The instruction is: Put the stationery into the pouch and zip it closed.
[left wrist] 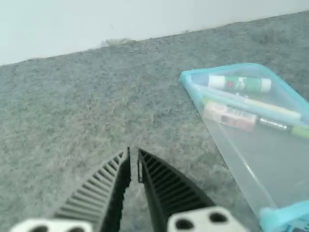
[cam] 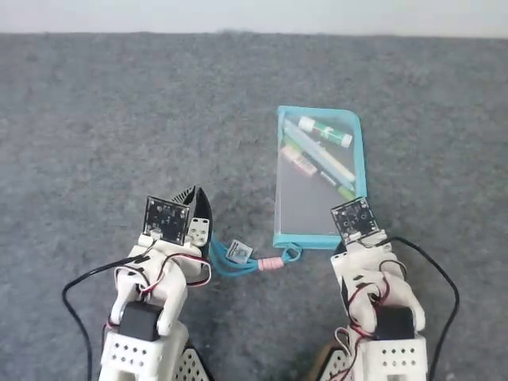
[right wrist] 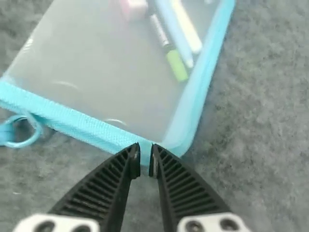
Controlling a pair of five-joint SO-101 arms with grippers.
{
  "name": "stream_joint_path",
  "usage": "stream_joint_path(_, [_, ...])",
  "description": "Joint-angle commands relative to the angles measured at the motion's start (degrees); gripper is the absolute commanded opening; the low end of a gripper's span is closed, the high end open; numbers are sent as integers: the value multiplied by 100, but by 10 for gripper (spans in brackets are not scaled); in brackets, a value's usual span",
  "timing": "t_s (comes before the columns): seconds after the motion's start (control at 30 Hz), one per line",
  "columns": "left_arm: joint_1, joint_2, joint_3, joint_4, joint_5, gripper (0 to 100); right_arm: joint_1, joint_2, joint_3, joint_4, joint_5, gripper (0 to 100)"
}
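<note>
On a grey, felt-like table point(cam: 119, 119), a rectangular pouch point(cam: 305, 214) lies flat, right of centre. Its long axis runs from the arms toward the far edge, leaning slightly. The short zipped end faces the arms. A turquoise pull ring point(cam: 292, 254) sits at that end's left corner. From the ring, a cord with a pink bead point(cam: 270, 263), a small white tag point(cam: 238, 252) and a turquoise loop point(cam: 226, 262) trails leftward across the table, ending just beside the left arm.

The left gripper point(cam: 197, 193) is raised well above the table, well to the left of the pouch. Its jaws are drawn together to a thin slit with nothing between them. The right gripper point(right wrist: 144, 151) is at the pouch's near right corner. Its tips are just at the turquoise edge, its jaws are likewise pressed almost together, and I see nothing held. The right arm's wrist covers that corner in the high view. A pale wall point(cam: 238, 16) borders the table's far side.

The pouch has clear plastic faces and a turquoise fabric border. All the stationery lies inside, gathered in the far half. A white glue stick point(cam: 325, 132) with a green label lies crosswise near the far end. Pale pens point(cam: 321, 155) slant beside it, and a pinkish piece point(cam: 304, 164) lies next to them. The near half of the pouch holds nothing, and the zip band looks shut along the stretch that shows.
</note>
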Motion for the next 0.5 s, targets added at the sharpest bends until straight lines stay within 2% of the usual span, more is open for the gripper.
stream_joint_path(0.0, [-44, 105, -31, 651, 44, 21, 303, -40, 114, 198, -70, 54])
stream_joint_path(0.07, [-202, 105, -31, 1292, -18, 21, 374, -48, 114, 479, -70, 54])
stream_joint_path(0.17, [-501, 105, -31, 1960, -563, 20, 382, -48, 114, 919, -70, 54])
stream_joint_path(0.3, [-800, 97, -31, 2347, -1371, 20, 382, -57, 114, 1191, -70, 55])
stream_joint_path(0.47, [-879, 70, -31, 2901, -2022, 20, 382, -57, 114, 1218, -70, 54])
